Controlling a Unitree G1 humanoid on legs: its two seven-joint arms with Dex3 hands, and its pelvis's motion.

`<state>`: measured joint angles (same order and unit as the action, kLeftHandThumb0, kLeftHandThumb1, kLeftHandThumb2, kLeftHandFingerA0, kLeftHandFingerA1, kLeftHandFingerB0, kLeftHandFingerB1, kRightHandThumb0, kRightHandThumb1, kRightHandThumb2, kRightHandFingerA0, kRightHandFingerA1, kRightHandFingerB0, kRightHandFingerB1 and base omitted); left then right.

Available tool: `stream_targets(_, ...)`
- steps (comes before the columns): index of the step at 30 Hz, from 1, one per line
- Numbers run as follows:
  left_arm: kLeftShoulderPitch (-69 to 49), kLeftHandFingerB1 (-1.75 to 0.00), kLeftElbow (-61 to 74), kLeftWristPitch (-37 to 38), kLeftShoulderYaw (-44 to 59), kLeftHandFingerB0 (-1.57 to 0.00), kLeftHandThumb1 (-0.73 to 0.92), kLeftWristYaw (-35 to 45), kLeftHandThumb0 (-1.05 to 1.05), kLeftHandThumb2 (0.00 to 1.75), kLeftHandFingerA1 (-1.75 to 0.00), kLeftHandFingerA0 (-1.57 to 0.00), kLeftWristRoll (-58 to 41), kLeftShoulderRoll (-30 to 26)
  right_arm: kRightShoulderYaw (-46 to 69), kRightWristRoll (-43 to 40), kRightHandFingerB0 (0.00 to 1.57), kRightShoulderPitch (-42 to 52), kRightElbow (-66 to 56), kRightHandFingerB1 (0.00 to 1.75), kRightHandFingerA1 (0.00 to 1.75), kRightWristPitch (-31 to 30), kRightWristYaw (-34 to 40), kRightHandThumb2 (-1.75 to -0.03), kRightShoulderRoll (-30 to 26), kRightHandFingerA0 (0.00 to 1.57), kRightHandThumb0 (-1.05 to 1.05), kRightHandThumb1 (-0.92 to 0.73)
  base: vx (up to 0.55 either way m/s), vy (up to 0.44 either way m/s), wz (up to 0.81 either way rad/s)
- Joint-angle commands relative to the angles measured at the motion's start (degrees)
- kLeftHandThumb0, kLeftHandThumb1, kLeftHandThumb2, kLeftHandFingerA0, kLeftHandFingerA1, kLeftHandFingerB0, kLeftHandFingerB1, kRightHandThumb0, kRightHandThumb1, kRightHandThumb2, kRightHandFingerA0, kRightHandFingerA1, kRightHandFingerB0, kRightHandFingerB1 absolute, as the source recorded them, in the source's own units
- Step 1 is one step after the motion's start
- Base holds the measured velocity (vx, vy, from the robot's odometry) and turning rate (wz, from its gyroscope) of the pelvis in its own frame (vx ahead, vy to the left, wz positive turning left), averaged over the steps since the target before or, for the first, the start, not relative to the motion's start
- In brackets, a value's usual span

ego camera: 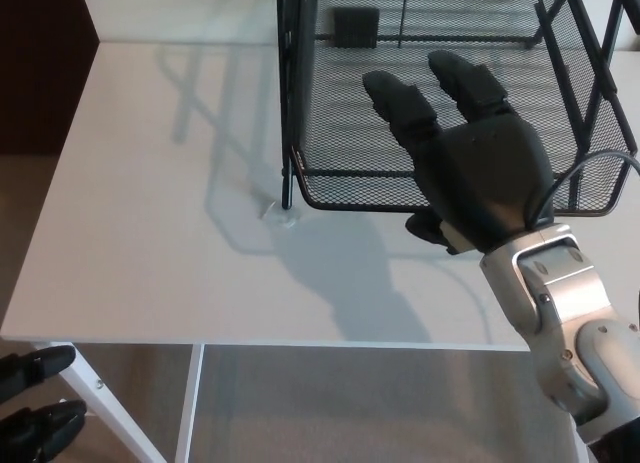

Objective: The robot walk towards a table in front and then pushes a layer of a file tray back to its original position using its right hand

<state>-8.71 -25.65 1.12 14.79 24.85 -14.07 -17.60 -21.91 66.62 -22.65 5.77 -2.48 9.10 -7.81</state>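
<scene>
Head view: black wire-mesh file tray [350,133] sits on the white table [150,233], toward the far right part of the tabletop. Its lower layer [340,188] is a shallow mesh drawer, front lip facing the robot, long axis running left-right across the picture and slide direction front-to-back. Front edge of that layer sits only slightly ahead of the black upright post [288,133] at the tray's left front corner. Post foot rests on the table next to a small pale scrap or glare spot; can't tell which.

Right hand [470,173] comes in from lower right, back of hand up, silver forearm [560,313] behind it. Two thick fingers [400,103] are extended and spread apart, lying over the mesh floor of the lower layer and pointing away from the robot. Palm is at the layer's front lip, looks pressed against it, exact contact hidden by the hand. Thumb tip shows just below the lip, on the near side. Nothing gripped, fingers not curled around any wire.

Left hand [35,408] is low at bottom left, beside the white table leg [100,393], below table level. Only the dark fingers show; can't tell its state.
</scene>
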Motion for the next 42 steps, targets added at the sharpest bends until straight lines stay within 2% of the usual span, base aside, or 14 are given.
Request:
stream_targets(1,-0.1,-0.43,0.0,-0.9,0.2,-0.50,0.43,0.0,-0.27,0.61,-0.48,-0.57,0.4,-1.1,-0.1,-2.2,0.05,3.4,-5.1,0.24,0.20,-0.5,-0.6,-0.74,-1.7,0.01,-0.53,-0.34,0.00,0.000,0.00)
stream_targets(11,0.4,-0.43,0.0,-0.7,-0.6,-0.48,0.42,-0.7,-0.31,0.62,-0.48,-0.57,1.7,-1.9,-2.2,-3.1,0.05,18.3,-20.4,0.13,0.05,1.9,-0.8,-0.77,-4.8,0.00,-0.66,-0.41,0.00,0.000,0.00)
stream_targets(16,0.5,-0.43,-0.8,-0.3,-0.6,-0.48,0.42,-0.1,-0.30,0.62,-0.48,-0.55,1.4,-2.0,-1.8,-3.9,0.02,23.9,-26.0,0.14,0.11,4.2,0.5,-0.79,-7.4,0.00,-0.66,-0.40,0.00,0.000,0.00)
stream_targets(18,0.5,-0.44,-0.9,-0.1,-0.6,-0.47,0.42,0.4,-0.31,0.63,-0.48,-0.54,1.2,-2.1,-1.3,-4.4,0.01,26.4,-28.6,0.11,0.09,5.0,0.6,-0.79,-8.4,0.00,-0.68,-0.41,0.00,0.000,0.00)
stream_targets(19,0.7,-0.44,-1.1,0.1,-0.8,-0.46,0.41,0.5,-0.32,0.63,-0.48,-0.54,1.3,-2.0,-0.9,-4.6,0.00,27.5,-30.0,0.00,0.00,5.2,0.5,-0.82,-8.9,0.00,-0.78,-0.46,0.00,0.000,0.00)
stream_targets(20,0.6,-0.43,-0.8,-0.2,-0.9,-0.45,0.41,0.3,-0.33,0.63,-0.48,-0.54,1.4,-2.0,-0.6,-5.0,0.00,28.8,-31.7,0.12,0.11,5.6,0.2,-0.79,-9.4,0.00,-0.66,-0.40,0.00,0.000,0.00)
stream_targets(25,0.4,-0.43,-0.9,-0.1,-1.1,-0.46,0.40,-0.1,-0.33,0.63,-0.48,-0.54,1.6,-1.8,2.3,-7.0,0.01,37.2,-41.5,0.05,0.04,9.4,1.5,-0.79,-12.7,0.00,-0.72,-0.43,0.00,0.000,0.00)
stream_targets(29,-0.7,-0.44,0.6,-0.8,-1.0,-0.49,0.40,-0.3,-0.32,0.62,-0.48,-0.56,1.4,-1.8,6.6,-9.3,0.00,45.5,-47.9,0.00,0.01,13.7,4.8,-0.80,-14.8,0.00,-0.76,-0.46,0.00,0.000,0.00)
stream_targets(31,-2.9,-0.44,3.4,-0.2,-2.1,-0.48,0.40,-0.5,-0.35,0.63,-0.49,-0.59,2.4,-1.5,12.3,-12.5,0.00,53.6,-50.5,0.00,0.03,17.2,8.3,-0.81,-16.9,0.00,-0.78,-0.48,0.00,0.000,0.00)
stream_targets(35,-6.3,-0.44,7.6,-0.2,-3.7,-0.45,0.37,0.1,-0.39,0.65,-0.51,-0.60,3.2,-1.8,19.9,-15.5,0.00,63.8,-50.5,0.00,0.03,22.3,13.1,-0.81,-17.5,0.00,-0.78,-0.48,0.00,0.000,0.00)
stream_targets(38,-10.2,-0.36,9.8,2.1,-4.5,-0.49,0.45,1.2,-0.33,0.54,-0.43,-0.62,3.8,-2.3,24.6,-17.5,0.00,71.1,-47.0,0.00,0.03,27.2,18.3,-0.77,-16.7,0.00,-0.71,-0.43,0.00,0.000,0.00)
stream_targets(39,-13.1,-0.44,12.1,2.1,-4.6,-0.46,0.39,1.9,-0.39,0.65,-0.50,-0.59,3.4,-2.2,26.8,-18.4,0.01,73.6,-42.3,0.03,0.06,31.0,23.1,-0.77,-16.6,0.00,-0.69,-0.42,0.00,0.000,0.00)
stream_targets(40,-14.8,-0.44,13.1,2.7,-4.7,-0.45,0.38,2.8,-0.41,0.66,-0.50,-0.57,3.1,-2.3,28.0,-19.0,0.08,74.7,-39.9,0.07,0.07,32.7,25.0,-0.78,-16.2,0.00,-0.67,-0.42,0.00,0.000,0.00)
stream_targets(42,-17.3,-0.44,14.3,4.4,-5.4,-0.45,0.39,3.1,-0.43,0.67,-0.50,-0.57,4.5,-3.0,29.7,-20.0,0.07,75.8,-35.9,0.10,0.10,35.0,27.5,-0.77,-15.9,0.00,-0.65,-0.40,0.00,0.000,0.00)
